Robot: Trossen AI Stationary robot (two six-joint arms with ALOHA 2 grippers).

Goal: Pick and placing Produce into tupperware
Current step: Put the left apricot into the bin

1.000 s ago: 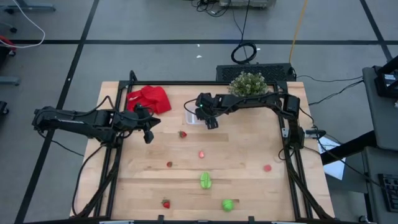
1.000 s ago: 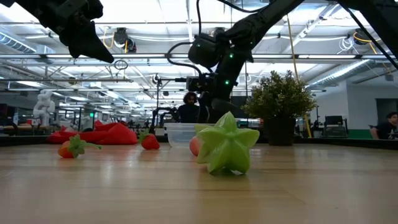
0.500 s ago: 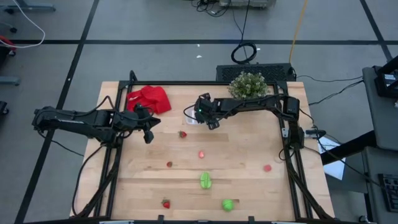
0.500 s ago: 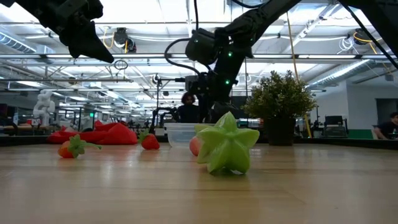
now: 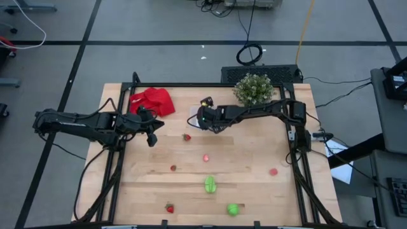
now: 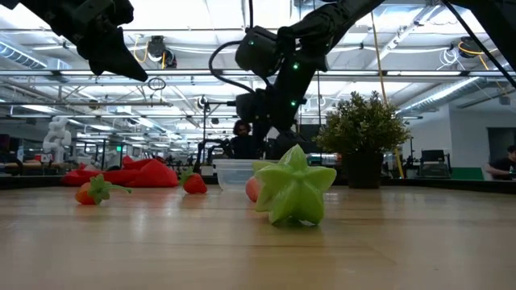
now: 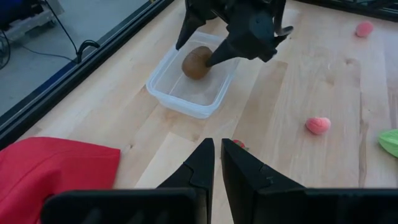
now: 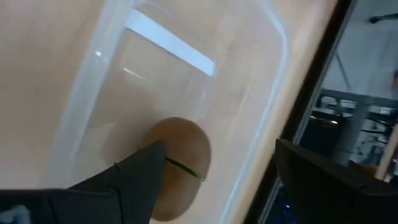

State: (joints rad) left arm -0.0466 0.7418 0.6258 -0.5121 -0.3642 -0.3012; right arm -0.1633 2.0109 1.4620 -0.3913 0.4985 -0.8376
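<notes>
The clear tupperware (image 7: 186,102) stands on the table at the far middle and also shows in the high view (image 5: 193,119). The brown oval (image 7: 198,62) lies inside it. My right gripper (image 8: 217,162) is open above it, pointing down into the tupperware, with the oval (image 8: 180,162) between its fingers, close to one of them. My left gripper (image 7: 217,155) is shut and empty, held above the table's left side (image 5: 151,137). Several red strawberry pieces (image 5: 187,137) and two green pieces (image 5: 210,185) lie on the table. My right gripper stands open over the brown oval, coming from above. One finger (image 8: 134,174) lies beside the oval's side (image 8: 163,152), and I cannot tell whether it touches. The oval rests on the tupperware's floor.
A red cloth (image 5: 152,100) lies at the far left corner. A potted plant (image 5: 254,87) stands at the far edge, right of the tupperware. Loose pieces are scattered over the middle and near part: a pink one (image 5: 206,158), a red one (image 5: 273,171), a green one (image 5: 233,208).
My right gripper has risen a little, over the tupperware, and its wrist has tipped. My left arm has kept still.
</notes>
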